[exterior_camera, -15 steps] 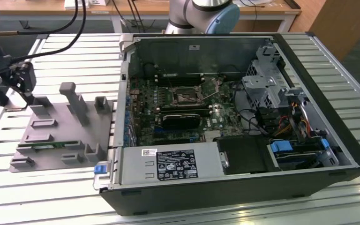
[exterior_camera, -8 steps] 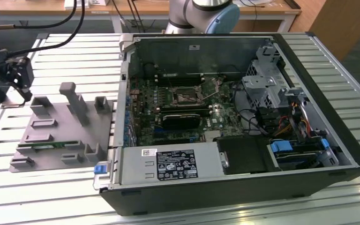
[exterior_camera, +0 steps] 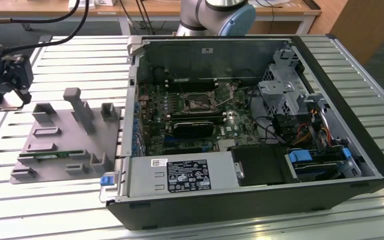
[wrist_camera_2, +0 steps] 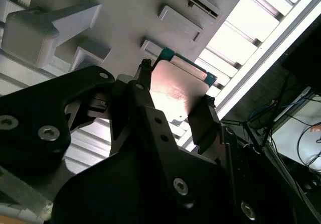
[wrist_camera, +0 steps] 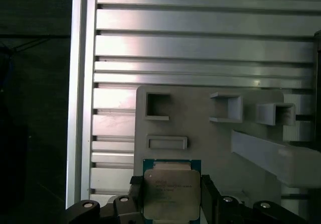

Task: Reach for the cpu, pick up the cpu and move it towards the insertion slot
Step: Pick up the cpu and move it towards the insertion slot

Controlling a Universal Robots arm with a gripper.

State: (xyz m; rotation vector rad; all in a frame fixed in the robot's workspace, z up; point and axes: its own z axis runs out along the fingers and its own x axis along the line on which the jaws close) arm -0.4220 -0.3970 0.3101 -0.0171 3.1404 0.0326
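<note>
Two black fingers (wrist_camera: 208, 204) of the gripper (wrist_camera: 171, 200) pressed on opposite edges of the cpu (wrist_camera: 171, 194), one on each side. You could confirm this in both wrist views. The jaws stood only as far apart as the chip is wide. Its silvery metal top and thin green rim showed between them.

1. Position of the cpu. You held the chip over the grey fixture plate (wrist_camera: 200, 138), close to one edge of that plate. It sat just beside a low rectangular pocket (wrist_camera: 168, 142) moulded into the plate. The chip was clear of the plate, not touching it.

2. Position of the gripper. In the exterior view the gripper (exterior_camera: 15, 100) hung at the far corner of the fixture plate (exterior_camera: 65, 140), towards the exterior view's left. This was near the far corner of the slatted metal table (exterior_camera: 65, 55) that carried the plate. A green memory stick (exterior_camera: 48, 155) lay in a holder near the plate's opposite edge.

3. Position of the insertion slot. The open computer case (exterior_camera: 352, 150) lay on the same table, beside the plate on the exterior view's right. The insertion slot (exterior_camera: 197, 103) sat near the middle of the motherboard (exterior_camera: 235, 125) inside the case. It had a shiny frame and a dark centre, and it was well apart from the gripper and the chip.
</note>
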